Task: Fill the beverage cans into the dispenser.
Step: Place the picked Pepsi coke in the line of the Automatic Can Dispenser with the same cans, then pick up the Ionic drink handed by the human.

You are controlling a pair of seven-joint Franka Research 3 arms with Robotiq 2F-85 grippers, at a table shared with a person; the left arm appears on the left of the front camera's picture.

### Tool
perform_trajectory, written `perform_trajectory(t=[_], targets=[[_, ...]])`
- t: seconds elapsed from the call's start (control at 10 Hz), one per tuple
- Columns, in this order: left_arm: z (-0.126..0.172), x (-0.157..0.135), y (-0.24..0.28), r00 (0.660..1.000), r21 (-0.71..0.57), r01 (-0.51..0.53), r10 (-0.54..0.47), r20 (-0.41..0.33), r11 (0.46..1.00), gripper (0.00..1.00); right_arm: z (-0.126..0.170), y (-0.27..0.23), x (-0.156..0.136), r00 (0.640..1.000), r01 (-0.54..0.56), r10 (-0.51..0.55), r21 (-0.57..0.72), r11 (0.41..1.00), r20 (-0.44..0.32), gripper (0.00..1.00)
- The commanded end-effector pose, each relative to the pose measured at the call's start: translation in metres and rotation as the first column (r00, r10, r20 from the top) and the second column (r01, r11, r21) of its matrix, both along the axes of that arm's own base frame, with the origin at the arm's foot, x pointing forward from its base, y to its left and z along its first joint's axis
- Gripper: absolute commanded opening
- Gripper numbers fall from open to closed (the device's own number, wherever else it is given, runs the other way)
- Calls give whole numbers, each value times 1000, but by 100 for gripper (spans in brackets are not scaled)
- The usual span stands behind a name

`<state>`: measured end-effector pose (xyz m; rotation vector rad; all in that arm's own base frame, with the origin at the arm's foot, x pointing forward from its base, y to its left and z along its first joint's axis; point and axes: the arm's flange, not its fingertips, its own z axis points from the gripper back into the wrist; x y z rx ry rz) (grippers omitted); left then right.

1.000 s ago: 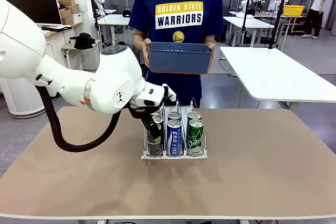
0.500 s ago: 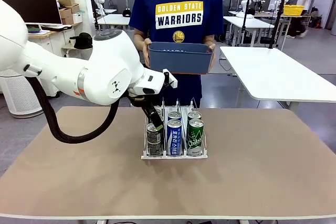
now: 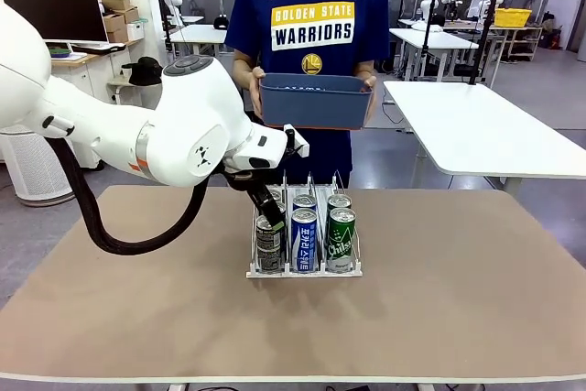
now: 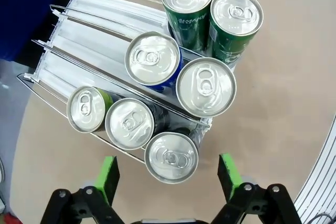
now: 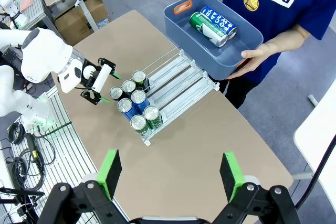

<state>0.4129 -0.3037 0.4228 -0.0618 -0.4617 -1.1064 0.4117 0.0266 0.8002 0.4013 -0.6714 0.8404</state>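
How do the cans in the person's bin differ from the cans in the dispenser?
The two bin cans lie on their sides in the bin that the person holds. The seven dispenser cans stand upright in the lanes of the dispenser on the table. Both sets are slim drink cans, green ones among them.

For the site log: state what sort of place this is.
Likely a robotics lab: a white robot arm, rows of white worktables, a monitor and cardboard boxes.

Brown table (image 3: 458, 299), white wire dispenser (image 3: 303, 273) resting near its middle
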Motion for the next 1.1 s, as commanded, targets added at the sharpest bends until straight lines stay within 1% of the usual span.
perform_trajectory(t=[0.0, 1.0], targets=[[4, 2, 0, 1000, 3, 6, -6, -2, 1000, 100, 0, 0, -1, 1000, -1, 1, 0, 1000, 1, 100], [2, 1, -1, 1000, -2, 0, 0, 2, 1000, 100, 0, 0, -1, 1000, -1, 1, 0, 1000, 1, 100]])
